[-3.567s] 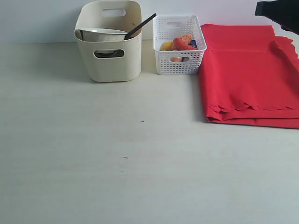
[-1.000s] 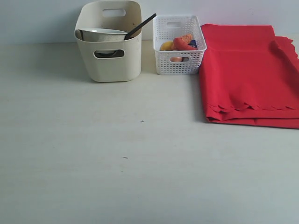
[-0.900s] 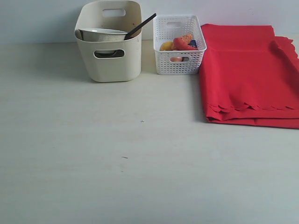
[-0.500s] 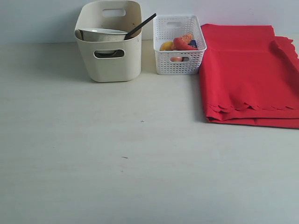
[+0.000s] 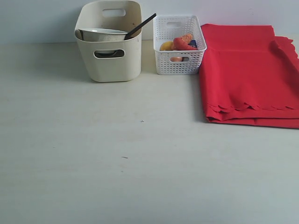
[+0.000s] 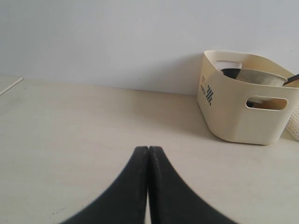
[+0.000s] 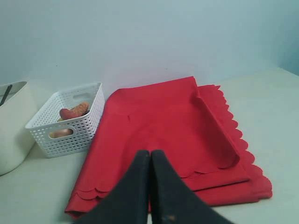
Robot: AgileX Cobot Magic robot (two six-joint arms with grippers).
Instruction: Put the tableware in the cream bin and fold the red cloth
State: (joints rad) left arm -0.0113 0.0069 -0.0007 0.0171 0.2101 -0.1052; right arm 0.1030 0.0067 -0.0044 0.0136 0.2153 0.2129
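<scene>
1. Left claw [image 6: 148, 150] and right claw [image 7: 150, 154] both pinched closed, empty.
2. Tableware [image 5: 103, 34] sits in the cream bin [image 5: 117, 69]; red cloth [image 5: 247, 74] lies folded on the worktop [image 5: 140, 163].
3. My worry: refolding could drag the cloth into the white basket [image 5: 180, 63] beside it.

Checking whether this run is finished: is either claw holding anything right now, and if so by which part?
Nothing is held. The left claw and the right claw are each shut tight with nothing between the jaws.
</scene>
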